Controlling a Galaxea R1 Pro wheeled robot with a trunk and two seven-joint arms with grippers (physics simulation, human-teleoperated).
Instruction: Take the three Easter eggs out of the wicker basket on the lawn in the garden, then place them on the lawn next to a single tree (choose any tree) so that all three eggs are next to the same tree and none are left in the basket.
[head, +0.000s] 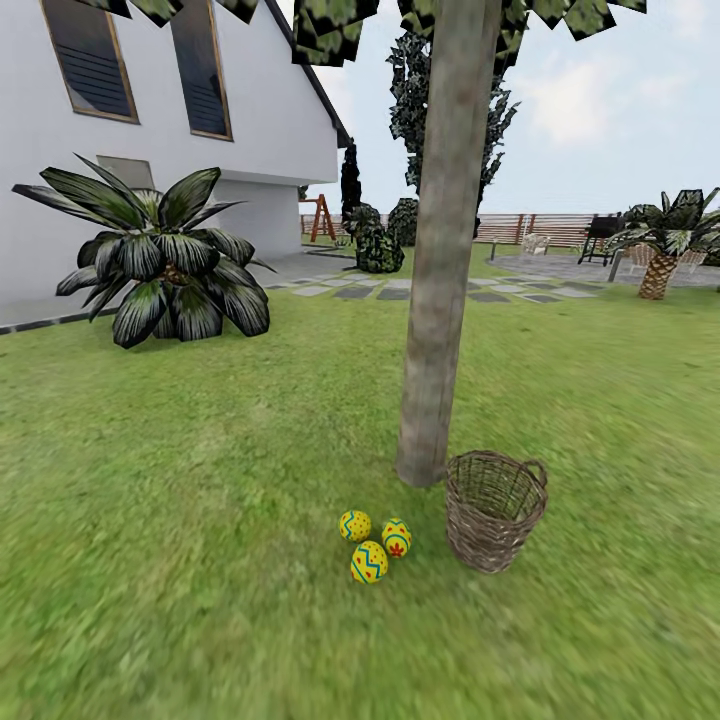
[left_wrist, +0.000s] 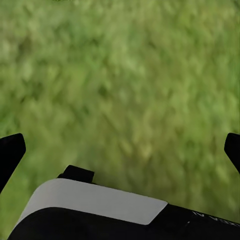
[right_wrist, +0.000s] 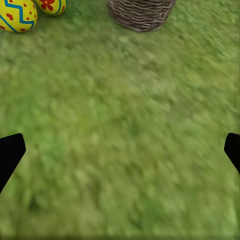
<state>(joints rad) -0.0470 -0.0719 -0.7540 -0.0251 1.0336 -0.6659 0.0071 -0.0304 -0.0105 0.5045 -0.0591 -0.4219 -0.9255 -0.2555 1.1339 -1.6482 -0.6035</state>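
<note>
The basket (head: 495, 510) was woven brown wicker, rough, with a thick braided rim. The eggs (head: 374, 545) looked smooth and faintly glossy, painted yellow with blue zigzags and red marks. The trunk (head: 440, 250) showed matt grey-brown bark, fairly smooth and streaked. The lawn (head: 180, 520) was short, patchy, matt grass. The left gripper (left_wrist: 120, 150) had matt black fingers on a smooth black-and-white plastic-looking body.

We see blurred green lawn (left_wrist: 130, 85) under left tool (left_wrist: 120, 147). Its two dark fingertips (left_wrist: 10, 152) sit at opposite frame edges, spread wide, nothing between. White-and-black wrist housing (left_wrist: 95, 202) shows nearest camera.
</note>
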